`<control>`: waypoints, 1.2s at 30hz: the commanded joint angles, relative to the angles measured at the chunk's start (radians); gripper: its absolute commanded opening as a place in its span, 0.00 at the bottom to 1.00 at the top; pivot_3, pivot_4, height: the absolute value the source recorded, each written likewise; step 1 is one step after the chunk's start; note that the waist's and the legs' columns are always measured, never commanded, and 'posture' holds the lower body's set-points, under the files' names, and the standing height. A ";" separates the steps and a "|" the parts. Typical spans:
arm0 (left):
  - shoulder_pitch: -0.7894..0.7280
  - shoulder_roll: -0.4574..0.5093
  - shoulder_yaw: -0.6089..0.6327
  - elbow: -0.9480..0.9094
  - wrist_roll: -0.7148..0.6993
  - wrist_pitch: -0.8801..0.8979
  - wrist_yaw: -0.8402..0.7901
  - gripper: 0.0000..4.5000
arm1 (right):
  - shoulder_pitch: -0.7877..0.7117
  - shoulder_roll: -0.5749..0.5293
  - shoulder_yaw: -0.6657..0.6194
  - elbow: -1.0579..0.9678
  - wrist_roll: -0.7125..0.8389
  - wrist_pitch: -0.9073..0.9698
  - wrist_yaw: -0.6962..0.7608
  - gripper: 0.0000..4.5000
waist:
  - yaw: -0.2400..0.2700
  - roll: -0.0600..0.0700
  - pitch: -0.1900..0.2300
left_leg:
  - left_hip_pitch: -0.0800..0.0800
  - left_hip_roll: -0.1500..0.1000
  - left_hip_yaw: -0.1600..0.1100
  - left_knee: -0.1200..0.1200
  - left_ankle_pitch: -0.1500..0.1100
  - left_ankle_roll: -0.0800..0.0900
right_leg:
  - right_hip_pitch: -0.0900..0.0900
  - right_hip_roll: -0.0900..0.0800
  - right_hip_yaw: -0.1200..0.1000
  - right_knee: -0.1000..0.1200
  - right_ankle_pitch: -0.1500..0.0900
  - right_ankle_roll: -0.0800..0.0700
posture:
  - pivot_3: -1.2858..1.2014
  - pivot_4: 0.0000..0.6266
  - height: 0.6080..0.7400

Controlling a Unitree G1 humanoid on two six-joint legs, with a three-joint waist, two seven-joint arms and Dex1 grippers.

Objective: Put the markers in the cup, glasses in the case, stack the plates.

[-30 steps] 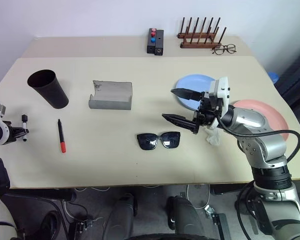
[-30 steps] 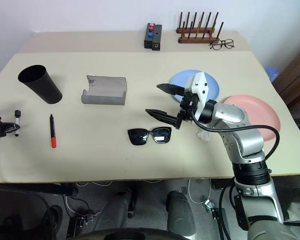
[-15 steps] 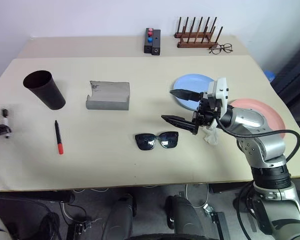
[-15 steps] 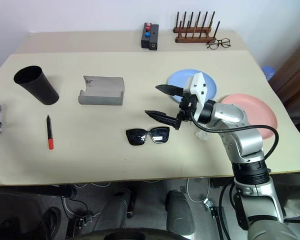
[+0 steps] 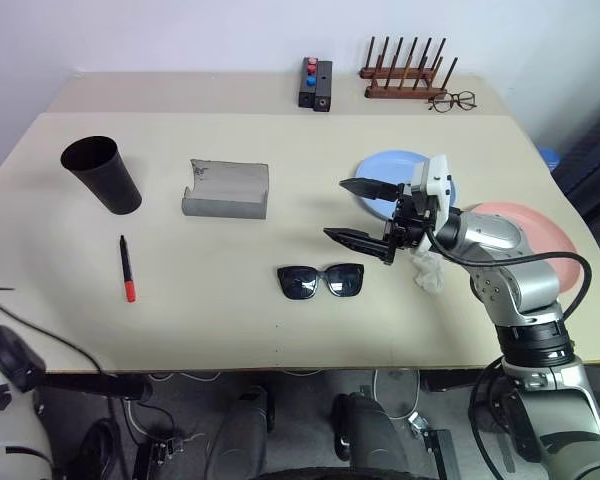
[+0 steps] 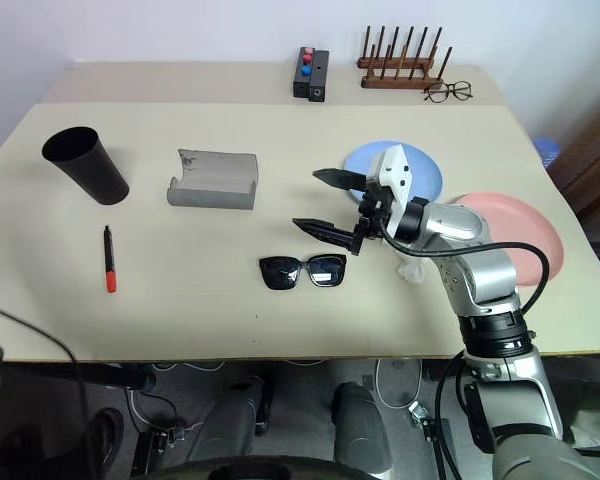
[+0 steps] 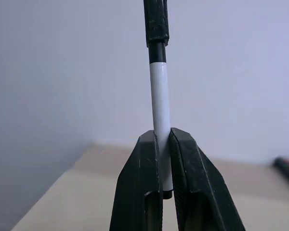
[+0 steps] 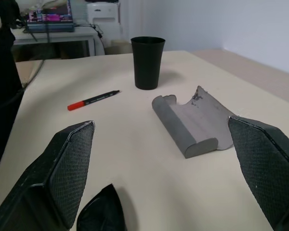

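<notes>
My left gripper (image 7: 163, 137) is shut on a white marker (image 7: 159, 96) with a black cap, which stands up between its fingers in front of a plain wall. A dark marker with a red end (image 5: 126, 268) lies on the table near the black cup (image 5: 102, 174). The grey case (image 5: 226, 188) lies open in the middle. Black sunglasses (image 5: 320, 281) rest near the front. My right gripper (image 5: 334, 208) hangs open just above and right of the sunglasses, holding nothing. Its wrist hides part of the blue plate (image 6: 428, 178). The pink plate (image 6: 535, 225) lies further right.
A wooden rack (image 5: 406, 75), wire-framed spectacles (image 5: 450, 100) and a black box with red and blue buttons (image 5: 314, 83) stand at the back. A crumpled white scrap (image 5: 427, 270) lies under my right forearm.
My left gripper, at the table's left edge with the white marker a second ago, has lifted out of the head views. The right gripper has kept still and open.
</notes>
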 commanded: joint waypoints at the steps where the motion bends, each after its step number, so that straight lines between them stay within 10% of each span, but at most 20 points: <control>1: -0.036 -0.029 -0.036 0.016 0.014 -0.081 -0.012 0.01 | -0.024 0.015 -0.019 -0.008 -0.004 -0.033 -0.010 1.00 | -0.002 0.000 0.000 | 0.000 0.000 0.000 0.000 0.000 0.000 | 0.000 0.000 0.000 0.000 0.000 0.000 | 0.52 0.24 1.00; 36: 0.038 -0.127 -0.108 0.243 0.056 -0.334 -0.038 0.01 | 0.046 -0.034 -0.062 -0.109 0.018 0.022 -0.055 1.00 | -0.015 0.000 0.000 | 0.000 0.000 -0.001 0.003 0.000 0.000 | 0.001 0.001 0.000 0.001 0.001 0.001 | 0.52 0.24 1.00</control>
